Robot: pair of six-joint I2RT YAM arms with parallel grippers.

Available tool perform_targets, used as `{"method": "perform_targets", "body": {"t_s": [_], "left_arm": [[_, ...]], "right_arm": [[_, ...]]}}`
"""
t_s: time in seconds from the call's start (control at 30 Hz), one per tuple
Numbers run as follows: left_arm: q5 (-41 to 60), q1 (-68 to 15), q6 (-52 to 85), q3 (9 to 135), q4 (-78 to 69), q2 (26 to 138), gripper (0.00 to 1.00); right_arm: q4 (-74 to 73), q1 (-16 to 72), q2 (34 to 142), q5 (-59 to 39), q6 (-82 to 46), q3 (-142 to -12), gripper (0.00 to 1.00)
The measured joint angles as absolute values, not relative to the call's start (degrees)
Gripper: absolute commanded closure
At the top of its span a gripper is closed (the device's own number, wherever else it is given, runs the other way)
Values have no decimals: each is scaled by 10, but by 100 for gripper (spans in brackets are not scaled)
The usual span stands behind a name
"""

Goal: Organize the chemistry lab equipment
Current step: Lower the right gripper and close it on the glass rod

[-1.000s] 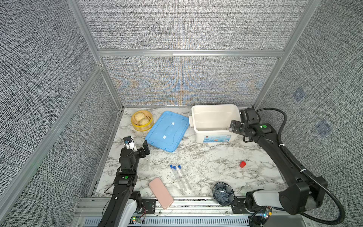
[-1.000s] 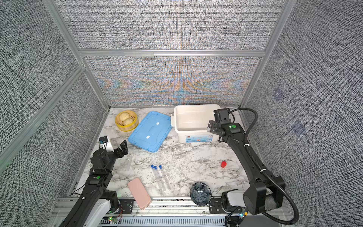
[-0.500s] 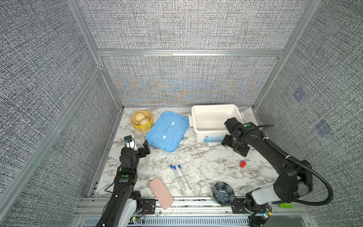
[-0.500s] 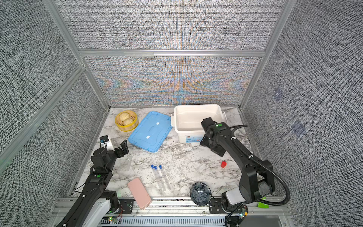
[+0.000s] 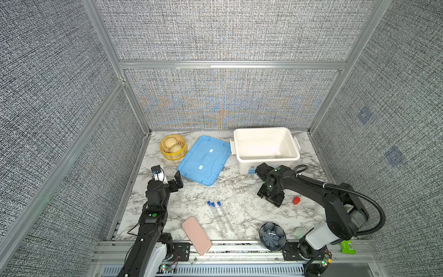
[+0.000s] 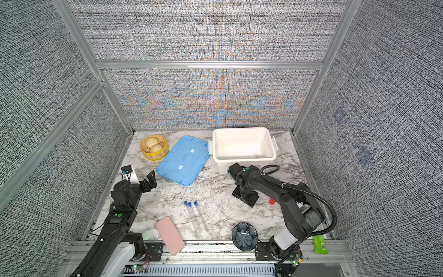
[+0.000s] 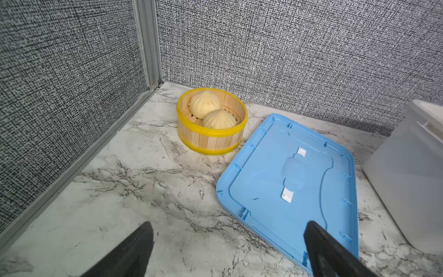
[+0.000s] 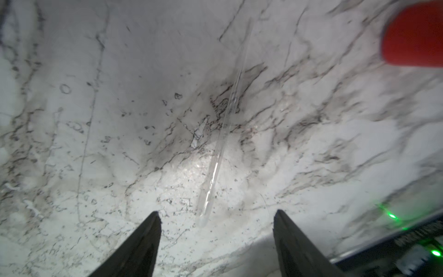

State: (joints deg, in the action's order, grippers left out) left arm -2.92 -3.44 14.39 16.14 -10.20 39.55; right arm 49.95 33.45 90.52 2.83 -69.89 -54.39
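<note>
Three long clear tubes with blue caps [image 5: 219, 215] lie side by side on the marble near the front middle, apart from both grippers. A small clear plastic rack [image 6: 151, 199] lies just right of my left arm. My left gripper [image 5: 169, 178] hovers open and empty at the left, facing the blue lid [image 7: 287, 177]. My right gripper [image 5: 271, 199] points down at the table beside a small red cap [image 5: 296, 200]. Its jaws are open and empty. In the right wrist view a thin clear rod [image 8: 225, 134] lies on the marble, one end just ahead of the fingertips.
An open white bin [image 5: 268, 158] stands at the back right, with its blue lid [image 5: 203, 159] lying flat to the left. A yellow steamer basket with buns [image 5: 173, 147] is at the back left. A pink case [image 5: 196, 236] and a dark ridged bowl [image 5: 272, 236] sit at the front edge.
My right arm has swung from the white bin's right side down to the table beside the red cap, and its jaws have narrowed a little. The left arm has stayed put.
</note>
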Motion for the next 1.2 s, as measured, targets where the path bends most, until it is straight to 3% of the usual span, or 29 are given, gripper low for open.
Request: {"method": "perform_targets", "body": {"t_s": [0.47, 0.57, 0.67, 1.2], "left_arm": [[-28, -34, 144, 162, -102, 398, 1], [-26, -34, 144, 162, -103, 398, 1], [-26, -34, 144, 162, -103, 398, 1], [-17, -34, 139, 163, -104, 407, 1]], "right_arm": [[433, 335, 918, -36, -733, -491, 55], [434, 334, 919, -38, -732, -493, 63], [438, 334, 919, -38, -728, -500, 81], [405, 335, 859, -21, -738, -465, 82]]}}
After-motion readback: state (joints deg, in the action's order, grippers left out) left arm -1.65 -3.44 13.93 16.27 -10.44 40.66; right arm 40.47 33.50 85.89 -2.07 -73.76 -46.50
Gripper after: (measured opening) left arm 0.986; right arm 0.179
